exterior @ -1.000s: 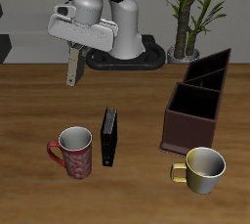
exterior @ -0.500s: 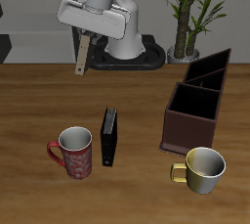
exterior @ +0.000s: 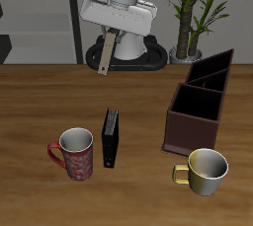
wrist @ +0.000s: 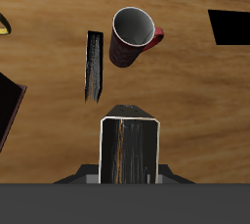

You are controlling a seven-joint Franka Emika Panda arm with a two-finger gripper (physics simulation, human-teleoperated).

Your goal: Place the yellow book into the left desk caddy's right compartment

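My gripper (exterior: 109,44) is shut on the yellow book (exterior: 107,56), a thin grey-tan speckled book that hangs tilted below the fingers, high above the table's back part. In the wrist view the book (wrist: 129,152) fills the space between the jaws. The left desk caddy (exterior: 201,103) is a dark reddish-brown open-top box with inner dividers, standing well away from the gripper, nearer the table's front. One corner of the caddy shows in the wrist view (wrist: 10,103).
A black book (exterior: 111,137) stands on edge at the table's middle, with a red patterned mug (exterior: 75,154) beside it. A yellow-handled metal mug (exterior: 205,171) stands in front of the caddy. A potted plant (exterior: 192,18) stands at the back.
The arm has carried the yellow book sideways toward the caddy's side, staying high above the table. Nothing on the table moved.
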